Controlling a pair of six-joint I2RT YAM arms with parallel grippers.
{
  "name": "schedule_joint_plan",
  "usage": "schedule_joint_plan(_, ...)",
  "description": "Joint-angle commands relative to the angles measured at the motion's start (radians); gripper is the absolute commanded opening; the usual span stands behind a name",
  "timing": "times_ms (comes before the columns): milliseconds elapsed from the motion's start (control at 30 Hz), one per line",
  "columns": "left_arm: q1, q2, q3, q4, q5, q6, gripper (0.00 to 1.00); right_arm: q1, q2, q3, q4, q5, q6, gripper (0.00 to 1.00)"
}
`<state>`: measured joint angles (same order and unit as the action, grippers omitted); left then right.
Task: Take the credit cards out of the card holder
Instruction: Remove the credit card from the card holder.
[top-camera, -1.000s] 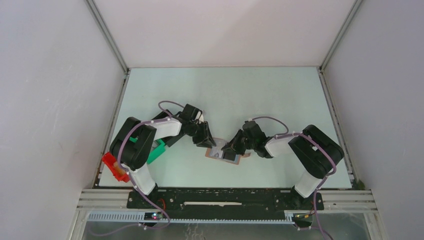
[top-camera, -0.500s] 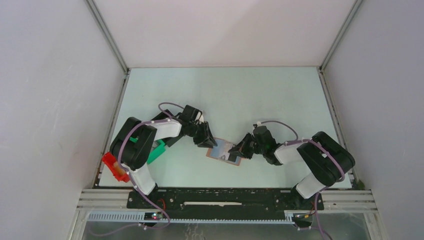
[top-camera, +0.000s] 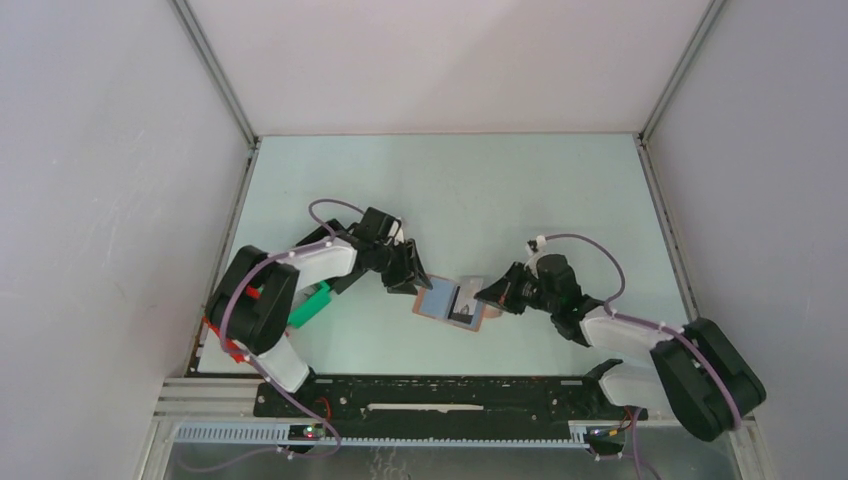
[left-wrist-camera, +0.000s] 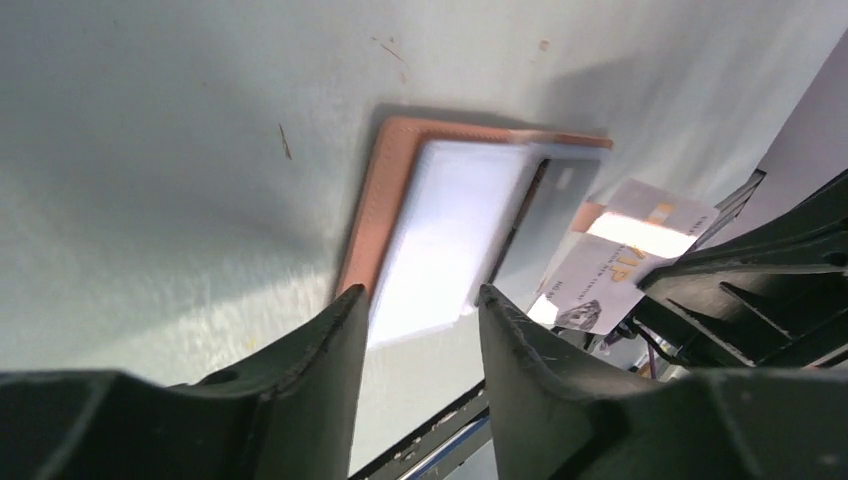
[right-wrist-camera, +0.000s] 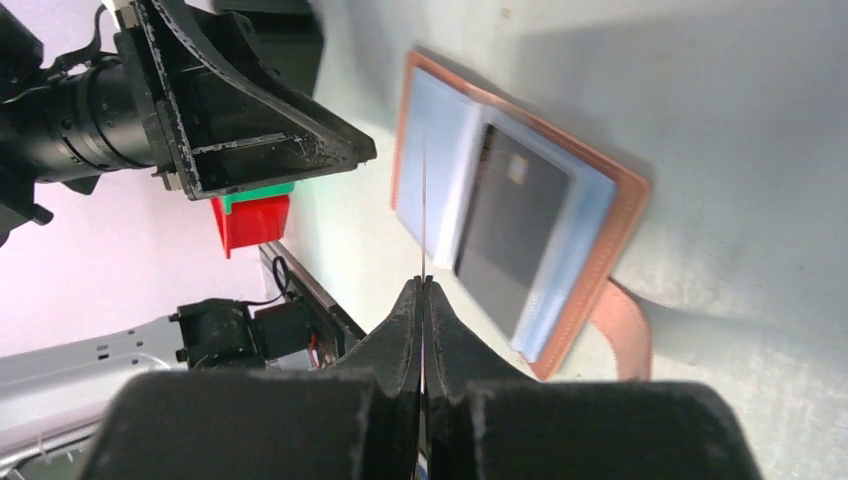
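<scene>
The card holder (top-camera: 440, 300) lies open on the table between both arms, tan-edged with a pale blue-grey inner panel (left-wrist-camera: 445, 235). A black credit card (right-wrist-camera: 510, 225) sits in its right half, and the closing tab (right-wrist-camera: 628, 322) sticks out at the right side. My right gripper (right-wrist-camera: 423, 283) is shut on another credit card (left-wrist-camera: 615, 262), pale with printing. That card is seen edge-on in the right wrist view and is held above the holder's right half. My left gripper (left-wrist-camera: 420, 297) stands open over the holder's left edge, nothing between its fingers.
A green bin (top-camera: 312, 303) and a red bin (top-camera: 218, 330) sit by the left arm's base, partly hidden behind it. White walls close in the table on three sides. The black base rail (top-camera: 450, 395) runs along the near edge.
My right arm has drawn back to the right with its gripper shut on the card. The left gripper has opened wider. The holder now shows lying open.
</scene>
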<state>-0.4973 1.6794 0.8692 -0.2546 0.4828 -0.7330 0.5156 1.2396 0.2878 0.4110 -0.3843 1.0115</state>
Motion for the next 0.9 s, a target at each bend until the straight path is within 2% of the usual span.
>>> schedule_joint_plan(0, -0.005, -0.141, 0.025, -0.083, -0.028, 0.058, 0.53, -0.022, -0.105, 0.055, -0.055, -0.023, -0.105, 0.0)
schedule_joint_plan(167, -0.003, -0.212, 0.044, -0.075, 0.085, 0.069, 0.56, -0.041, -0.157, 0.077, -0.008, -0.105, -0.105, 0.0)
schedule_joint_plan(267, -0.001, -0.231, 0.028, -0.006, 0.252, 0.053, 0.58, -0.055, -0.165, 0.08, 0.063, -0.17, -0.067, 0.0)
schedule_joint_plan(467, 0.006, -0.262, -0.035, 0.177, 0.4, -0.052, 0.63, -0.061, -0.123, 0.09, 0.196, -0.289, 0.0, 0.0)
schedule_joint_plan(567, 0.006, -0.275, -0.058, 0.273, 0.443, -0.096, 0.64, -0.061, -0.108, 0.09, 0.24, -0.308, 0.031, 0.0)
schedule_joint_plan(867, 0.006, -0.294, -0.086, 0.324, 0.472, -0.124, 0.64, -0.063, -0.05, 0.09, 0.396, -0.333, 0.136, 0.0)
